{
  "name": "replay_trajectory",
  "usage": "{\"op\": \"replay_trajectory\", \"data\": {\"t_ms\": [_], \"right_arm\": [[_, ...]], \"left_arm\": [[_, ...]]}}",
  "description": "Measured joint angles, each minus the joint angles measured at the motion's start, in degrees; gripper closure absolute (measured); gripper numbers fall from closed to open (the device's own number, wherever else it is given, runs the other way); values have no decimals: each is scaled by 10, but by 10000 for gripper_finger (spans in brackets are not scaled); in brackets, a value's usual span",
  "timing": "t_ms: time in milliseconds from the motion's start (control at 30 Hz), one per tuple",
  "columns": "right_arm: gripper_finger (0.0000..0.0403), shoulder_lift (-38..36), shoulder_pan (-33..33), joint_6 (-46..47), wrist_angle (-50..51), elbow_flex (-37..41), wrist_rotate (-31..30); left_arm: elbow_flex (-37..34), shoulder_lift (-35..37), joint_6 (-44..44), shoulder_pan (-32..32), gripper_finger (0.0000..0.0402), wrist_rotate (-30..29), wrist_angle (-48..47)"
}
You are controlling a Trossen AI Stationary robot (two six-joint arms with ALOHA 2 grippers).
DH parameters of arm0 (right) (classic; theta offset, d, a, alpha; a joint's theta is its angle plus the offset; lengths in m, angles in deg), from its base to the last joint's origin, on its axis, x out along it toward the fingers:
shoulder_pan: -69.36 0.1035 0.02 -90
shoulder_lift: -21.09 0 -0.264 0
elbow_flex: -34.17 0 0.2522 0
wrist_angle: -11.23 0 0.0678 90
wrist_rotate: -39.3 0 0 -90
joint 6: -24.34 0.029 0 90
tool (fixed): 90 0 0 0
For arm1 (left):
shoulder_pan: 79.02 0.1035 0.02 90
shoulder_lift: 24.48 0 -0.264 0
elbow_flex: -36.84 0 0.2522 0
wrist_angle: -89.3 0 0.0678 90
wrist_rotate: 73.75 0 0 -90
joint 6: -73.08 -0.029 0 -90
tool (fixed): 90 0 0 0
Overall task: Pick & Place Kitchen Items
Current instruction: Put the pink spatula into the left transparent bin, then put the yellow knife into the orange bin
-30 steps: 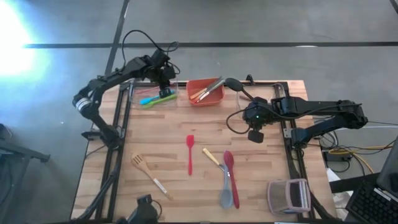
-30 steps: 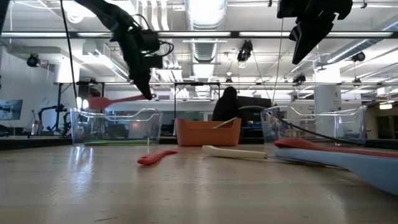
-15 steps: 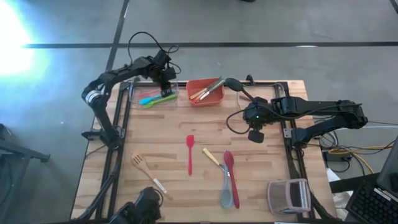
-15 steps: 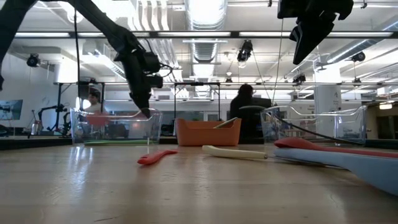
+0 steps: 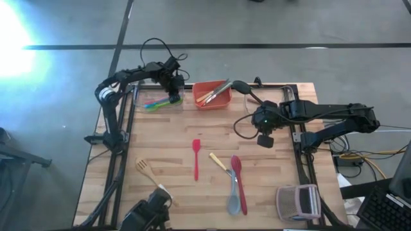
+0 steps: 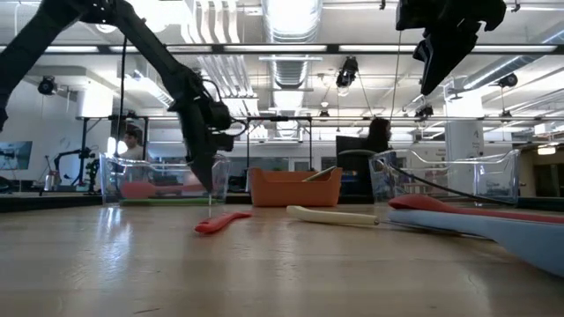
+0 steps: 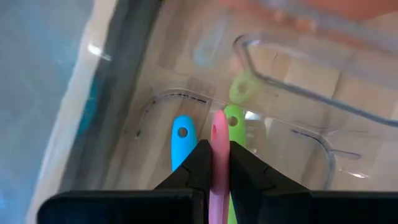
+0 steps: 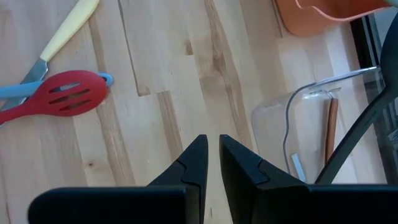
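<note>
My left gripper [image 5: 172, 88] is down in the clear bin [image 5: 154, 101] at the table's far left, shut on a pink utensil [image 6: 141, 187]. A blue utensil [image 7: 181, 140] and a green one [image 7: 234, 121] lie on the bin's floor below it. Loose on the table lie a red spatula [image 5: 196, 158], a wooden fork [image 5: 153, 178], a yellow-handled utensil [image 5: 219, 162], a red slotted spoon [image 5: 236, 170] and a grey spoon [image 5: 232, 200]. My right gripper [image 5: 264, 140] hangs shut above the table's right middle, with nothing in it. My left gripper pinches the pink utensil's handle [image 7: 219, 127] between its two fingers, near the handle's free end. The fingers slant down from above. In the low view the utensil runs about level away from the fingers, inside the bin's walls; whether it touches the floor I cannot tell.
An orange bin [image 5: 213, 95] with several utensils stands at the far middle. A second clear bin [image 8: 323, 124] with a brown stick stands at the far right. Another clear container [image 5: 298, 202] is at the near right corner. Bare wood lies between the utensils.
My left gripper has come down into the clear bin, staying shut on the pink utensil. The utensil, earlier above the bin's rim, now sits low between its walls, still about level.
</note>
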Motion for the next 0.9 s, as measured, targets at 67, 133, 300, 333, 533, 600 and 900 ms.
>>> {"op": "replay_trajectory", "data": {"t_ms": [67, 133, 300, 333, 533, 600, 900], "right_arm": [[369, 0, 0, 0, 1, 3, 0], [369, 0, 0, 0, 1, 5, 0], [369, 0, 0, 1, 1, 9, 0], [369, 0, 0, 1, 1, 9, 0], [369, 0, 0, 1, 0, 9, 0], [369, 0, 0, 1, 0, 9, 0], [369, 0, 0, 0, -1, 6, 0]], "left_arm": [[0, -11, 0, 1, 365, 3, 2], [0, -22, -3, 2, 365, -1, 7], [2, -32, -5, 4, 365, -3, 8], [2, -32, -5, 4, 365, -3, 8], [2, -29, 11, 3, 323, -22, 7], [2, -25, 20, 3, 293, -23, 3], [0, 9, 62, 3, 206, -29, -29]]}}
